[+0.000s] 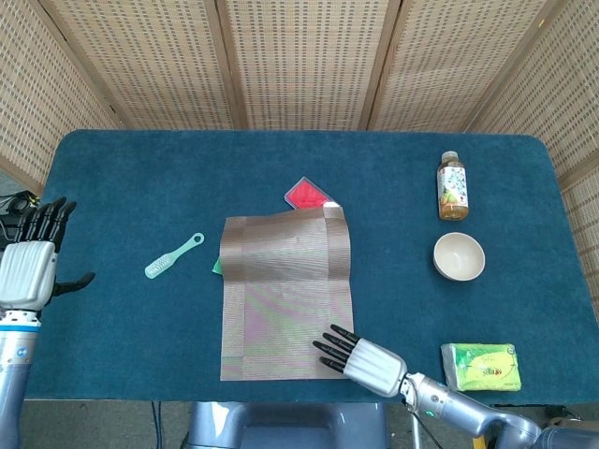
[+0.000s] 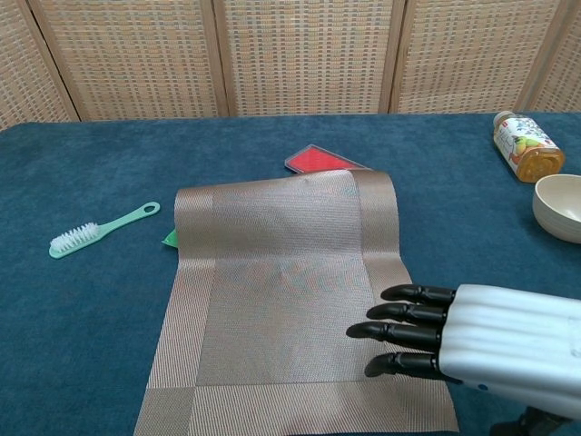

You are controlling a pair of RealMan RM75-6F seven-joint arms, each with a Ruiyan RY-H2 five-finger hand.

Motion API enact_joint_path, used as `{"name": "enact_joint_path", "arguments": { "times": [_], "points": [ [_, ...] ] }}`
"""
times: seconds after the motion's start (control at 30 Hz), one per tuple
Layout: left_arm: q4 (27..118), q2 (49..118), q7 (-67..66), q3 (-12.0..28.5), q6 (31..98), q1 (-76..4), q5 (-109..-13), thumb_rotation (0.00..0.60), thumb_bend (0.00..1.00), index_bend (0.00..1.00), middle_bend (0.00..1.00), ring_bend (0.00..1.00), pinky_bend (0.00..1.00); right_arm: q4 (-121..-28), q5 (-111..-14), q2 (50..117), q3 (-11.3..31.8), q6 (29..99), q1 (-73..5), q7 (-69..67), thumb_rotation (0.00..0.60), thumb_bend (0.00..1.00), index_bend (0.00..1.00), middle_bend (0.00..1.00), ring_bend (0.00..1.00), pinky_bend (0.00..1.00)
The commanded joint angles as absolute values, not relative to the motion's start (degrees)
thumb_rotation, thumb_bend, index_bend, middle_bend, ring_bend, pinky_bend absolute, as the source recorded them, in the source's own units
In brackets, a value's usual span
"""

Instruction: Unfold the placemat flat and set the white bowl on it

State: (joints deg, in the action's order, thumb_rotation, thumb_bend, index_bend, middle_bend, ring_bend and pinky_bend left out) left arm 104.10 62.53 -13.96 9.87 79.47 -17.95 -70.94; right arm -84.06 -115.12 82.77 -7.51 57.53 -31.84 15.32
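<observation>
Two hands, neither holding anything. Right hand (image 1: pixel 360 354) is flat with fingers extended, hovering over the near right corner of the brown woven placemat (image 1: pixel 285 295), probably lined up to pin or smooth it; contact cannot be told. Mat's far edge, well ahead of this hand, looks doubled over, partly covering a red flat card (image 1: pixel 305 194), so unfolding isn't finished. Round white bowl (image 1: pixel 459 256) sits off to the hand's right, further back, untouched. Left hand (image 1: pixel 28 267), fingers apart, idles far left.
</observation>
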Motion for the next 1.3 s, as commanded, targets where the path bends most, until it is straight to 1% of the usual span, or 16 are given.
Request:
{"name": "enact_joint_path", "arguments": {
  "times": [0.03, 0.4, 0.67, 0.77, 0.83, 1.07, 1.13, 1.3],
  "points": [
    [104.0, 62.6, -14.0, 9.9, 79.1, -18.1, -70.7, 0.600, 0.00, 0.00, 0.00, 0.00, 0.00, -83.6, -114.4, 83.6, -7.3, 57.0, -32.2, 16.0, 0.600, 0.00, 0.19, 0.00, 0.00, 0.00],
    [103.7, 63.1, -15.1, 9.8, 77.6, -18.8, -70.3, 0.600, 0.00, 0.00, 0.00, 0.00, 0.00, -84.2, -110.9, 86.2, -6.9, 54.6, -33.4, 18.4, 0.600, 0.00, 0.19, 0.00, 0.00, 0.00],
    [103.5, 63.2, -15.1, 9.8, 77.4, -18.8, -70.3, 0.600, 0.00, 0.00, 0.00, 0.00, 0.00, -84.1, -109.0, 87.7, -6.2, 54.3, -34.2, 18.7, 0.600, 0.01, 0.19, 0.00, 0.00, 0.00],
    [103.5, 63.2, -15.0, 9.8, 77.4, -18.8, -70.3, 0.600, 0.00, 0.00, 0.00, 0.00, 0.00, -84.0, -108.5, 88.0, -6.0, 54.6, -34.4, 18.4, 0.600, 0.12, 0.19, 0.00, 0.00, 0.00],
    [103.5, 63.2, -15.0, 9.8, 77.3, -18.8, -70.3, 0.600, 0.00, 0.00, 0.00, 0.00, 0.00, -84.2, -108.1, 88.2, -5.6, 55.1, -34.7, 18.1, 0.600, 0.22, 0.19, 0.00, 0.00, 0.00],
    [103.6, 63.2, -15.1, 9.7, 77.0, -18.9, -70.5, 0.600, 0.00, 0.00, 0.00, 0.00, 0.00, -84.4, -107.5, 88.4, -5.1, 56.4, -35.3, 17.3, 0.600, 0.44, 0.18, 0.00, 0.00, 0.00],
    [103.6, 63.2, -15.1, 9.7, 77.0, -18.9, -70.5, 0.600, 0.00, 0.00, 0.00, 0.00, 0.00, -84.3, -107.5, 88.4, -5.2, 56.8, -35.4, 17.0, 0.600, 0.52, 0.20, 0.00, 0.00, 0.00],
    [103.6, 63.3, -15.2, 9.6, 76.9, -18.9, -70.6, 0.600, 0.00, 0.00, 0.00, 0.00, 0.00, -83.8, -107.7, 88.7, -5.6, 58.0, -35.5, 16.4, 0.600, 0.64, 0.28, 0.00, 0.00, 0.00]
  ]
}}
